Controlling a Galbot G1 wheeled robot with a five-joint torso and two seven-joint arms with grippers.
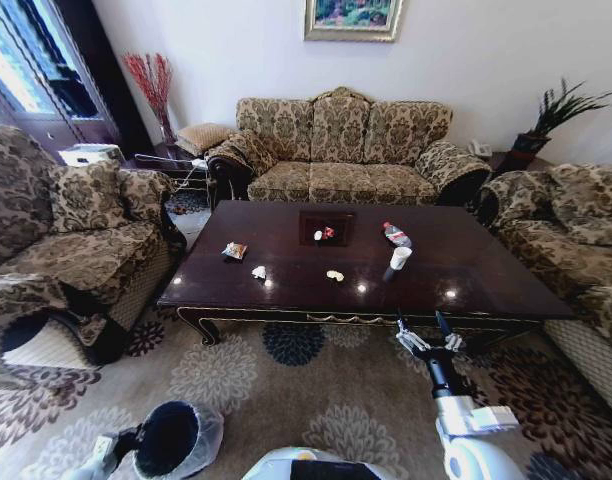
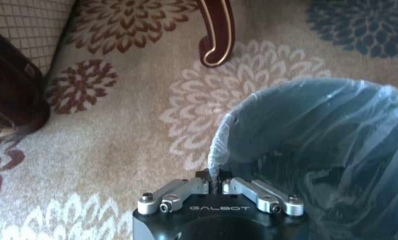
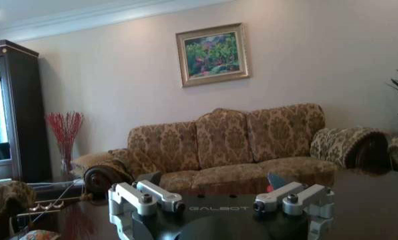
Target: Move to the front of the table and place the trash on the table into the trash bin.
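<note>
Trash (image 1: 400, 257) lies beyond my right gripper (image 1: 427, 333) (fingers apart); my left gripper (image 2: 218, 184) pinches the trash bin (image 2: 332, 145) liner.

Right hand (image 1: 429, 333) raised forward, fingers spread — left hand (image 2: 218, 186) low, pinched closed

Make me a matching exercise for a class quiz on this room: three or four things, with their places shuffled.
Things:
1. paper cup
2. trash bin
3. right claw
4. snack packet

Places:
A. on the carpet, its bag pinched by the left claw
B. on the table's left part
C. beside the bottle
D. open, at the table's near edge

Pairs: 1-C, 2-A, 3-D, 4-B
</note>
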